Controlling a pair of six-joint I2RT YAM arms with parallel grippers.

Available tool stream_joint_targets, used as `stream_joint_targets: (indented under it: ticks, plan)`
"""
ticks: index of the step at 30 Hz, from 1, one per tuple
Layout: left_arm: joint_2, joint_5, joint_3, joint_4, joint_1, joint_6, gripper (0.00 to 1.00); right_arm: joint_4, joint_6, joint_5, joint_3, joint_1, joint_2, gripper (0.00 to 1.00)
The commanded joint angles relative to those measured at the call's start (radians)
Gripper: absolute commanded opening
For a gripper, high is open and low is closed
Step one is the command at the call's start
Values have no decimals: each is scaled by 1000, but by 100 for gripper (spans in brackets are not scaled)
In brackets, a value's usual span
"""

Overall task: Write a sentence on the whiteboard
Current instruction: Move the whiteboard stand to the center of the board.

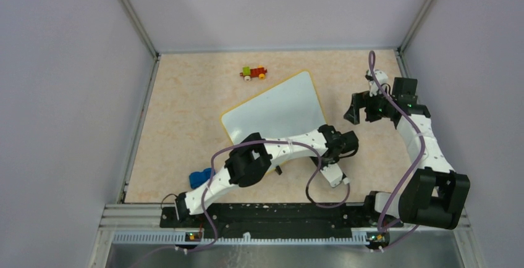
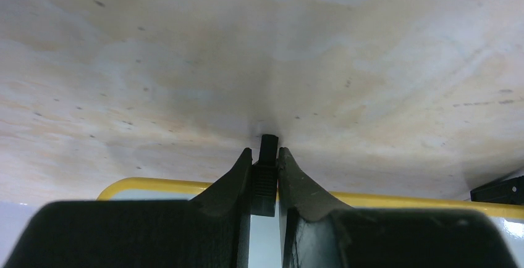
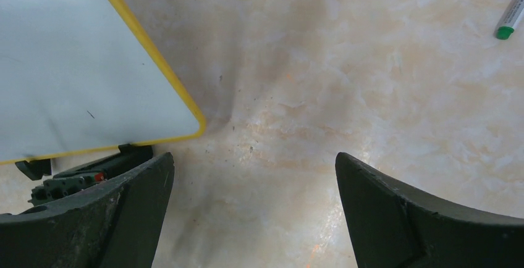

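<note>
The whiteboard point(image 1: 275, 110) lies tilted in the middle of the table, white with a yellow rim point(image 2: 154, 186). No sentence shows on the part of its surface that I can see. My left gripper point(image 1: 349, 143) is at the board's near right corner. In the left wrist view it point(image 2: 266, 152) is shut on a small black ribbed piece point(image 2: 267, 147) that looks like one of the board's clips, with its tip against the tabletop. My right gripper point(image 1: 355, 110) hovers right of the board, wide open point(image 3: 254, 157) and holding nothing. The board's corner point(image 3: 185, 120) is at the left of the right wrist view.
A white marker with a green end point(image 3: 510, 15) lies on the table, to the right of the board. A small coloured toy point(image 1: 254, 72) sits behind the board. A blue object point(image 1: 199, 177) lies by the left arm's base. Walls close in three sides.
</note>
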Motion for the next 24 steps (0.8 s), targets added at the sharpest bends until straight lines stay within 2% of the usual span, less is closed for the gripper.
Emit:
stream_joint_targets:
  ticks: [1, 5, 8, 13, 18, 21, 22, 24]
  plan:
    - [45, 80, 102, 84, -25, 43, 0, 0, -10, -2, 59, -15, -37, 99]
    - [53, 66, 104, 106, -31, 51, 0, 0, -9, -4, 60, -21, -38, 99]
    - [46, 58, 104, 117, -33, 48, 7, 2, -9, 0, 60, -21, -38, 99]
    - [11, 67, 93, 106, -34, 21, 42, 8, -3, -3, 60, -26, -40, 99]
    - [-64, 99, 39, 108, -35, 4, 61, 20, 6, -18, 58, -29, -48, 99]
    - [-124, 132, -16, 110, -35, -4, 66, 30, 14, -24, 63, -30, -52, 99]
    - [-146, 138, -39, 113, -35, -4, 81, 35, 19, -26, 64, -32, -56, 99]
    - [-189, 145, -94, 123, -35, -8, 88, 46, 27, -40, 68, -40, -65, 99]
